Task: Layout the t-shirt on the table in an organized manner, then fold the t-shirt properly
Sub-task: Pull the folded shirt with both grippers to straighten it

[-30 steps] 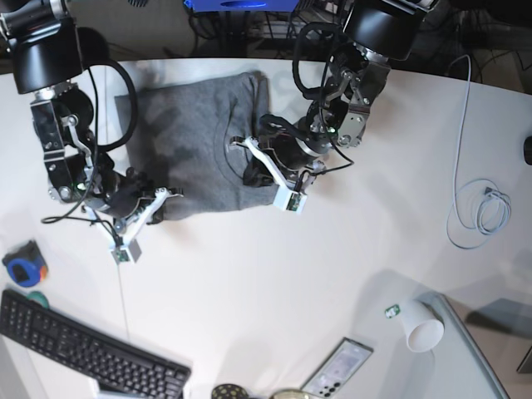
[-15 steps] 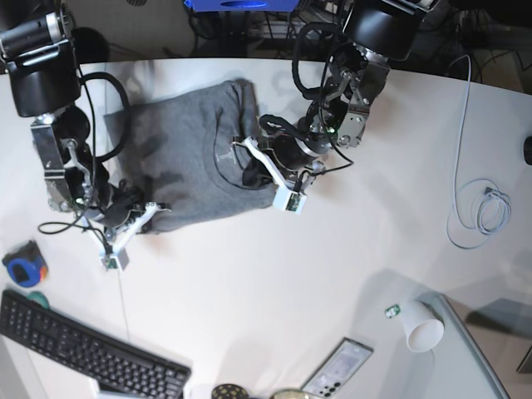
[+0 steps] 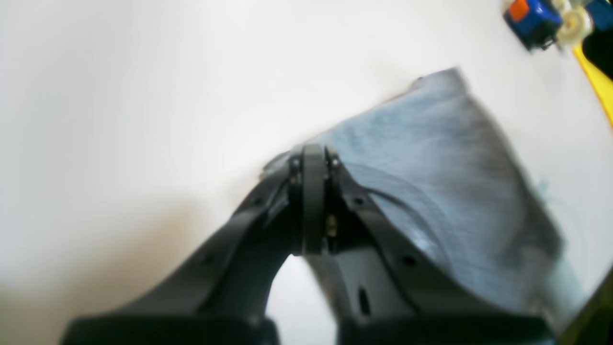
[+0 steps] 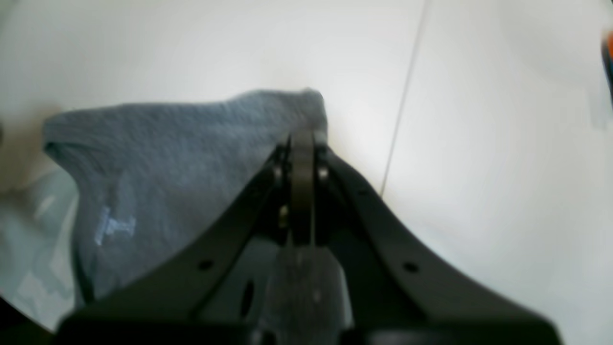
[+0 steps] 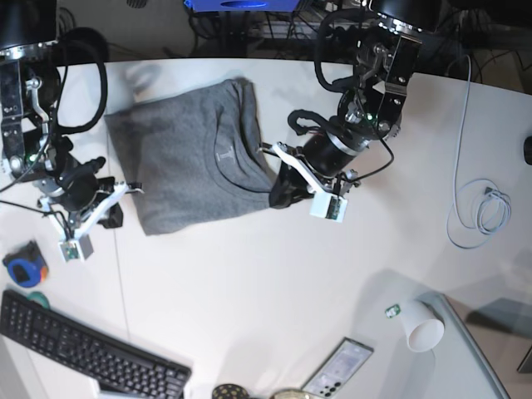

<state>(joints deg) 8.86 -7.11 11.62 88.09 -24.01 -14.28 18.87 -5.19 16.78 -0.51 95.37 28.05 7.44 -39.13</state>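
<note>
I had the t-shirt (image 5: 187, 166) lying on the table (image 5: 249, 283) toward its far edge, folded and flat, the neck label facing up. My left gripper (image 3: 312, 158) was shut and empty near one fabric edge, my right gripper (image 4: 301, 139) shut and empty near an opposite corner. I judged the layout done: sleeves were tucked in, and folding had begun.

Bright, even overhead light; both wrist views blurred, base view sharp, soft shadows
</note>
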